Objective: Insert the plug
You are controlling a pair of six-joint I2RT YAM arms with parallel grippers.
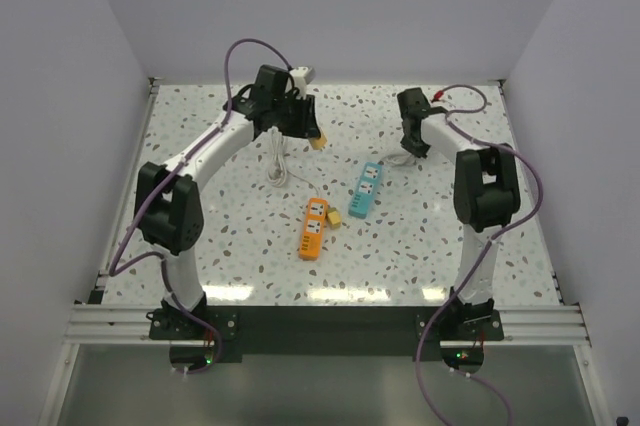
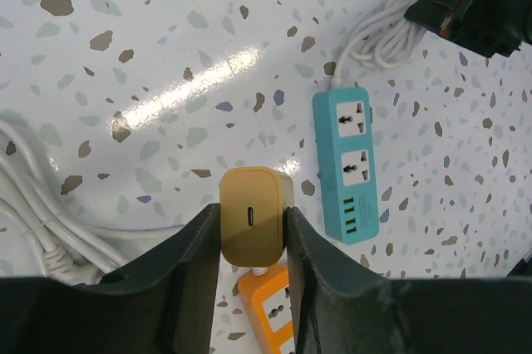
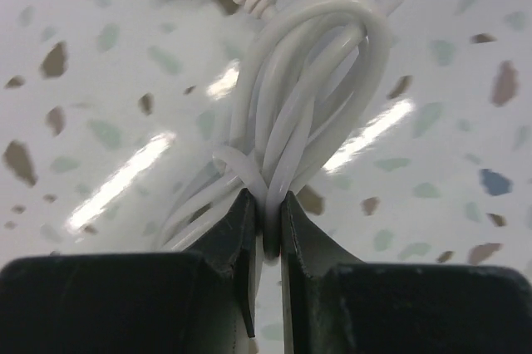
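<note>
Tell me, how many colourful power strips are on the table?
2. The orange power strip lies mid-table; the teal power strip lies right of it, a little farther back. The arms could hide more.

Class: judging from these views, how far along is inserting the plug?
Done: the left gripper grips the plug. In hand: the right gripper pinches the white cable bundle. Left: the plug is in no socket of the teal power strip yet.

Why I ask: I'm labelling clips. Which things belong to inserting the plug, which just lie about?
In the job: plug, held by left gripper; probably blue power strip, its cable pinched by right gripper.
Lying about, seemingly: orange power strip; loose cable.
</note>
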